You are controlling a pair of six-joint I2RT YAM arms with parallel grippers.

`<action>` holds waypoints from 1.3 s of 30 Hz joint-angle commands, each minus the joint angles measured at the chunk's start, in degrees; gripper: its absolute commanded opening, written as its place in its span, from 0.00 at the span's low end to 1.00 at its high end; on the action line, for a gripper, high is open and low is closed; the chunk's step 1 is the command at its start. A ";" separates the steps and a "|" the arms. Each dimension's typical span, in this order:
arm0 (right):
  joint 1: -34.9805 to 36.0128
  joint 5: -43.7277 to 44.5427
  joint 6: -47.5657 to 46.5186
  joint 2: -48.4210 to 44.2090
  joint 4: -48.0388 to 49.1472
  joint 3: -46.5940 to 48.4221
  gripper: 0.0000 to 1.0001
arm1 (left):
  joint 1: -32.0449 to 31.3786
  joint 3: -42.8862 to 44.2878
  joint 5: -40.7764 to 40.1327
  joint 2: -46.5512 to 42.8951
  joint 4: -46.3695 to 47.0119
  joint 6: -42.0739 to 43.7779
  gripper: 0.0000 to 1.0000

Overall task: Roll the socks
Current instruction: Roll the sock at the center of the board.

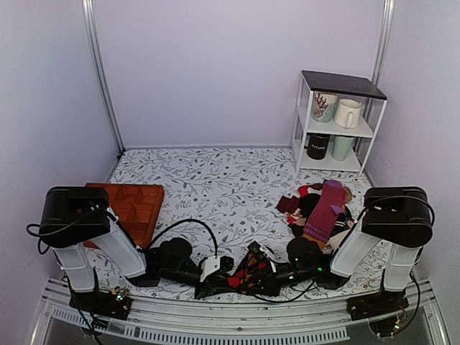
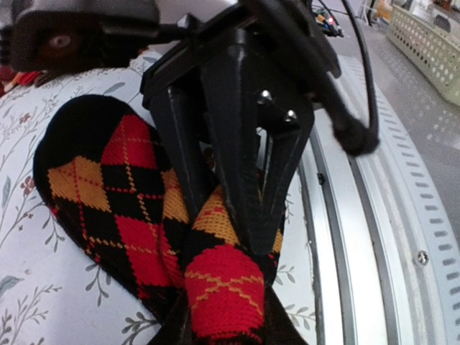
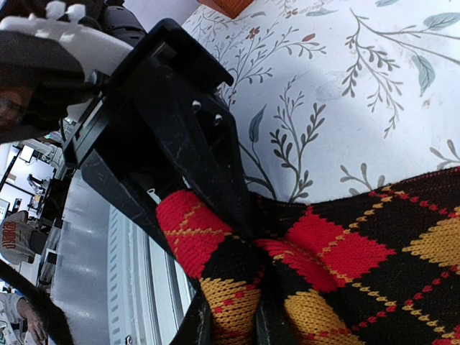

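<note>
The black argyle socks [image 1: 248, 272], with red and orange diamonds, lie bunched at the table's near edge between the two grippers. My left gripper [image 1: 221, 277] comes in from the left. In the left wrist view the left gripper [image 2: 226, 320] is closing on a red end of the socks [image 2: 122, 187]. My right gripper [image 1: 272, 273] comes in from the right. In the right wrist view the right gripper [image 3: 231, 323] is shut on an orange and black fold of the socks [image 3: 345, 251]. The two grippers nearly touch; each one's black fingers show in the other's wrist view.
An orange-brown compartment tray [image 1: 133, 205] lies at the left. A pile of maroon, tan and purple socks [image 1: 322, 208] lies at the right. A white shelf with mugs [image 1: 338, 122] stands at the back right. The metal rail [image 1: 237, 323] runs along the near edge.
</note>
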 commanded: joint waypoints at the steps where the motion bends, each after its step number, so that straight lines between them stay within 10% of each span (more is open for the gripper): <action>1: 0.77 0.83 -0.71 5.95 -24.73 -2.88 0.08 | -1.07 2.45 2.03 1.40 -3.09 0.92 0.15; 3: 0.77 0.87 -0.82 6.00 -24.99 -2.67 0.08 | -1.20 3.26 3.46 1.34 -4.65 1.22 0.00; 15: 0.68 4.53 -2.19 2.79 -28.72 -1.26 0.23 | -0.44 20.11 7.93 4.41 -47.10 -5.84 0.00; 27: 0.67 20.19 -1.91 -15.14 -30.88 -2.79 0.54 | 1.72 19.64 8.25 5.18 -52.92 -14.50 0.00; 39: 0.61 19.50 -6.37 -29.85 -28.39 -9.03 0.56 | 6.48 18.03 11.54 9.61 -54.13 -19.21 0.00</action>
